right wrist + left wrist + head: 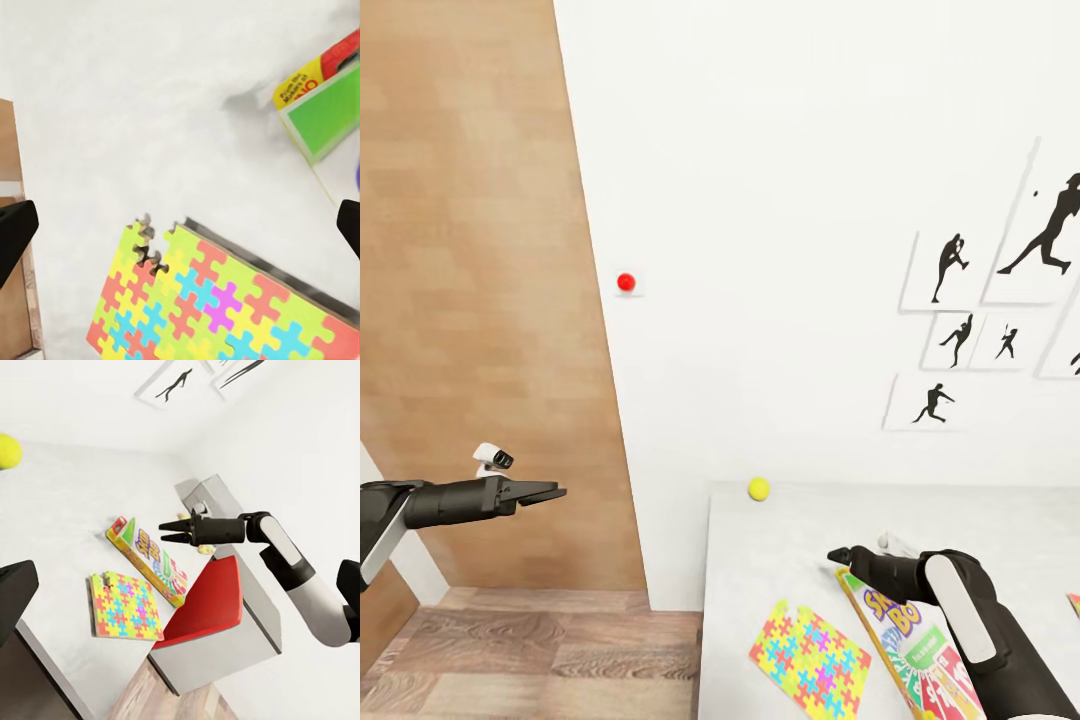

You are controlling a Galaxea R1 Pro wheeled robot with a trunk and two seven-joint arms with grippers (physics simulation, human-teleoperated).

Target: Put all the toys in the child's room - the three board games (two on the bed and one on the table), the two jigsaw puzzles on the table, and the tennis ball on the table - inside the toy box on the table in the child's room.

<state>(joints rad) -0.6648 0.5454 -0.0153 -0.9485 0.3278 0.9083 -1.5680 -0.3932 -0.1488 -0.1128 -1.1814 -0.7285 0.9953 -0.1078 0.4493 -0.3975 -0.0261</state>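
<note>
The jigsaw puzzle (808,661) lay flat on the light grey table (980,520), a thin slab of interlocked yellow, pink, green and blue pieces with one notched corner, near the table's left edge. Just beside it on the right lay the SKIP-BO board game (895,650), a flat printed cardboard box, its far end under the right gripper (838,554). That gripper hovered over the table with its fingers apart and nothing between them. The tennis ball (759,488), small, round and yellow-green, sat at the table's back edge against the white wall (780,200), well apart from the puzzle, with bare tabletop between.

The left gripper (550,491) hung off the table's left side above the wood-plank floor (540,650), in front of the brown wooden door (470,280); whether its fingers were apart or together I could not tell. In the left wrist view a red chair seat (206,604) stood just beside the table.
</note>
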